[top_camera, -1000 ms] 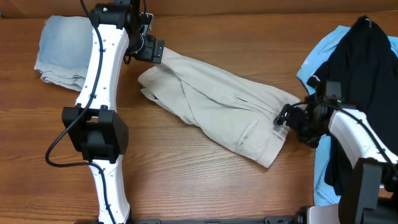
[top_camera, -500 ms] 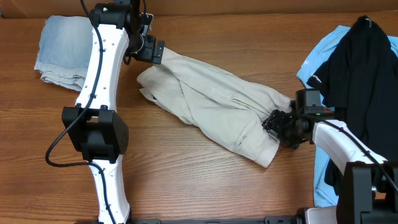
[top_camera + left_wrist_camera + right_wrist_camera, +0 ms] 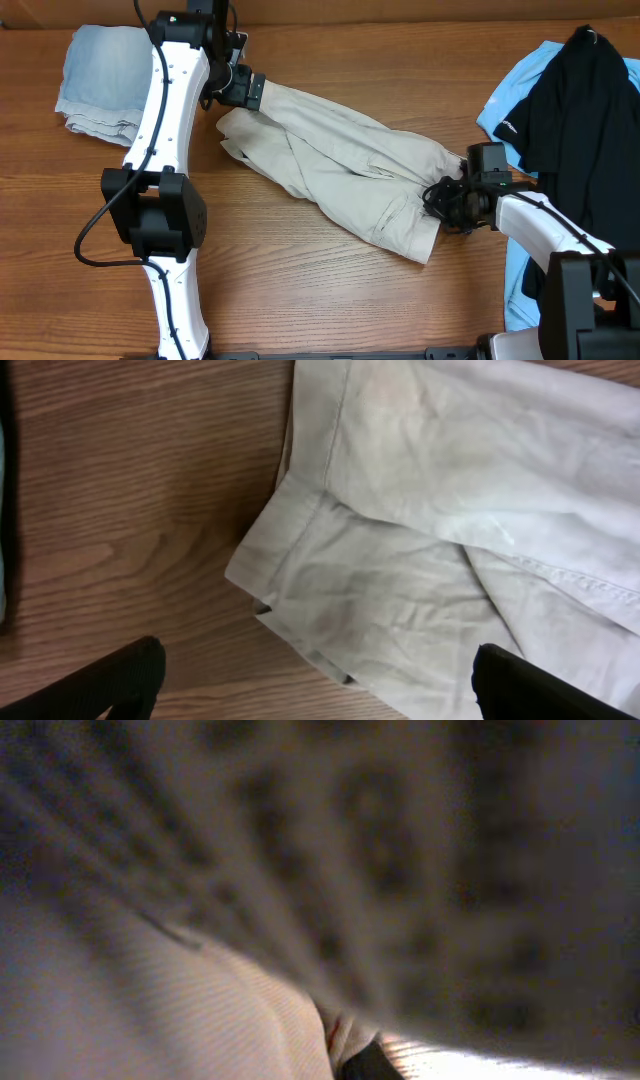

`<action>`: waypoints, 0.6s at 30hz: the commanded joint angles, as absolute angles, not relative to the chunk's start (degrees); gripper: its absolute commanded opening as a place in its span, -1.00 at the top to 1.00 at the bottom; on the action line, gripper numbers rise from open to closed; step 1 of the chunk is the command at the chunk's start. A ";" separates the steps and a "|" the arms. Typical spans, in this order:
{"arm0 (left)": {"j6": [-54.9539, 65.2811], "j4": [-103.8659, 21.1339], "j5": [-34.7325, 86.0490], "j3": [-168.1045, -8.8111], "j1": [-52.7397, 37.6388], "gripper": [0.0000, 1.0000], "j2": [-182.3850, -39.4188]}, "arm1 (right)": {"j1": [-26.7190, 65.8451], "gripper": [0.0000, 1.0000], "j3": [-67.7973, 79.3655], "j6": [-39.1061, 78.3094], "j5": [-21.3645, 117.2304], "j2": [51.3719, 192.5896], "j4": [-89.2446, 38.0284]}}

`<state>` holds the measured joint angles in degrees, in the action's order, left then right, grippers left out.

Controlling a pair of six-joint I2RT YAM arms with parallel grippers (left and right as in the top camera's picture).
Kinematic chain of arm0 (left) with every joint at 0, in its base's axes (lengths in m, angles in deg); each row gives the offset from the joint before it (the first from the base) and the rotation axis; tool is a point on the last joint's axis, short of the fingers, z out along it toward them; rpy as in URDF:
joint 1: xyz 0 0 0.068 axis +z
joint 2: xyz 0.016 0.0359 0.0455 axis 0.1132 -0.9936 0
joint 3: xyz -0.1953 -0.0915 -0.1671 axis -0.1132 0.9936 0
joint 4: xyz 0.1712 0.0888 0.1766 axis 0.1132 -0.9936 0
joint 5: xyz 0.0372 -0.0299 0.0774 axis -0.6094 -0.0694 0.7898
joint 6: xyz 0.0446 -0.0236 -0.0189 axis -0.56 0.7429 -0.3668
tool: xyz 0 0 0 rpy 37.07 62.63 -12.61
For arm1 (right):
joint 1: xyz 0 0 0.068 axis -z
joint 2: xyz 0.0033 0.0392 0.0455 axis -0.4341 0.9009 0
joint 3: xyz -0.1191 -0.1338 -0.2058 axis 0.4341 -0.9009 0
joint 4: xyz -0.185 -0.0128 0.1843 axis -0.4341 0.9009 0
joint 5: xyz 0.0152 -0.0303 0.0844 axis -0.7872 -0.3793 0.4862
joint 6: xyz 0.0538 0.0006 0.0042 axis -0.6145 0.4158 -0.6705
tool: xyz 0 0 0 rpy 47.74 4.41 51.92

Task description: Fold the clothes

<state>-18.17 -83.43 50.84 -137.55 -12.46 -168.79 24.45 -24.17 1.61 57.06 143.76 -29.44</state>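
The clothes, a beige garment, lie rumpled and slantwise across the middle of the table. My left gripper hovers open over their upper-left hem. In the left wrist view that hem lies flat on the wood, and my left gripper has one black fingertip at each bottom corner with nothing between them. My right gripper is shut on the garment's right edge, which bunches there. The right wrist view is a close blur of beige cloth pinched at the bottom.
A folded pale-blue denim piece lies at the back left. A black top rests over a sky-blue one on the right, just behind my right arm. The left arm's white column stands over the table's left part.
My right gripper slid left onto the garment's right edge and closed on it, pushing the cloth into a bunch. The left gripper edged slightly and stayed open.
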 commanded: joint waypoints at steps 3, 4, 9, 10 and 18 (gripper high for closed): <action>-20.33 -82.86 43.43 -137.20 -12.20 -1.00 -169.27 | 31.05 0.92 -20.08 11.34 58.24 142.41 -19.17; -22.08 -82.51 40.70 -137.05 -12.20 -1.00 -169.27 | 32.21 0.92 -18.68 13.37 58.22 141.90 -16.11; -28.18 -78.62 32.72 -133.79 -12.26 -0.61 -169.27 | 36.53 0.92 -10.99 26.31 58.24 140.61 -0.88; -29.34 -77.48 30.82 -132.59 -12.26 -0.49 -169.27 | 36.75 0.92 -9.79 28.43 58.22 140.61 1.42; -37.03 -70.60 17.16 -121.33 -12.28 0.92 -169.27 | 36.73 0.91 -5.75 32.04 58.68 140.61 6.86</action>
<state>-32.07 -71.39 25.22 -124.78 -12.41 -168.81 36.73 -7.65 28.54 58.09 142.27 6.73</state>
